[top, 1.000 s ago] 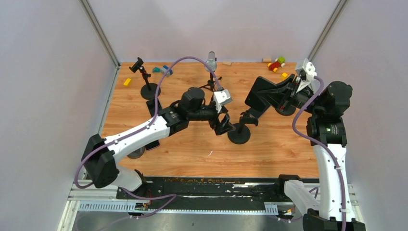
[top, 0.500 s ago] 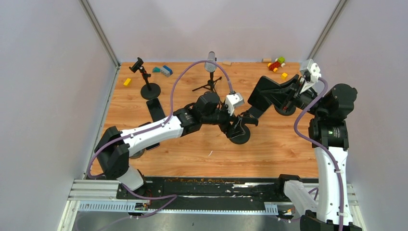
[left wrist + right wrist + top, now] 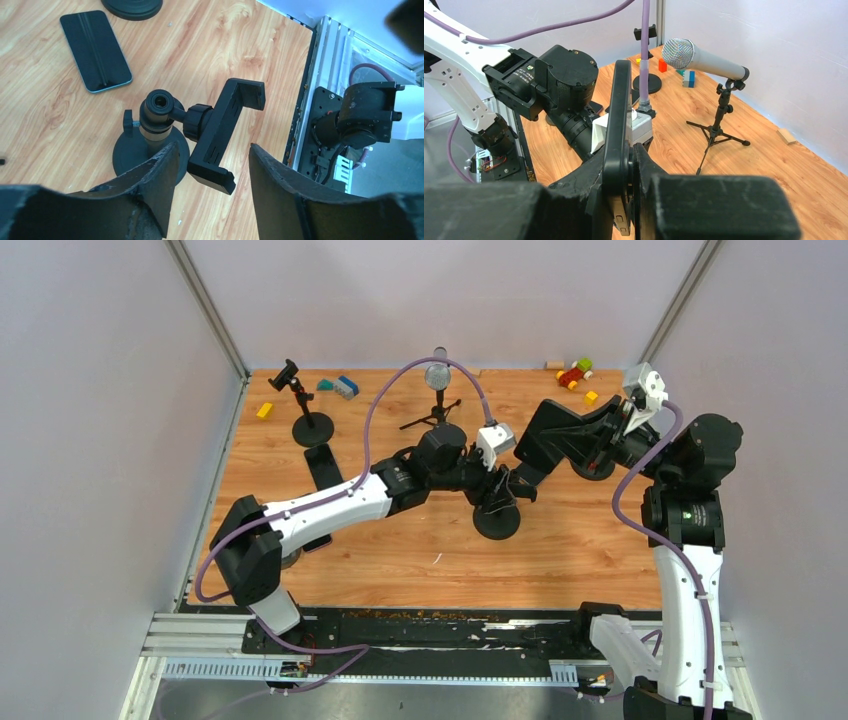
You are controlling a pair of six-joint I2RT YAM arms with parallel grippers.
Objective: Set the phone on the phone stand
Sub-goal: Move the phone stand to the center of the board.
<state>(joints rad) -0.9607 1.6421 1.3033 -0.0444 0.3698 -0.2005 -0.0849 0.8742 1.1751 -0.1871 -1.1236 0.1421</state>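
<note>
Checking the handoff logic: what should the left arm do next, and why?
Probably close the left gripper on the stand cradle: its fingers straddle it but do not grip it yet, and the right gripper holds a phone edge-on nearby. Steadying it likely helps insertion.

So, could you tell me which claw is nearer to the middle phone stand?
Left. The left claw is over the phone stand, clamp between its fingers; the right claw holds the phone farther right.

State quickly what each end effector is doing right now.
Left end effector: open, fingers either side of the phone stand, not gripping it.
Right end effector: closed, holding a phone on edge.
</note>
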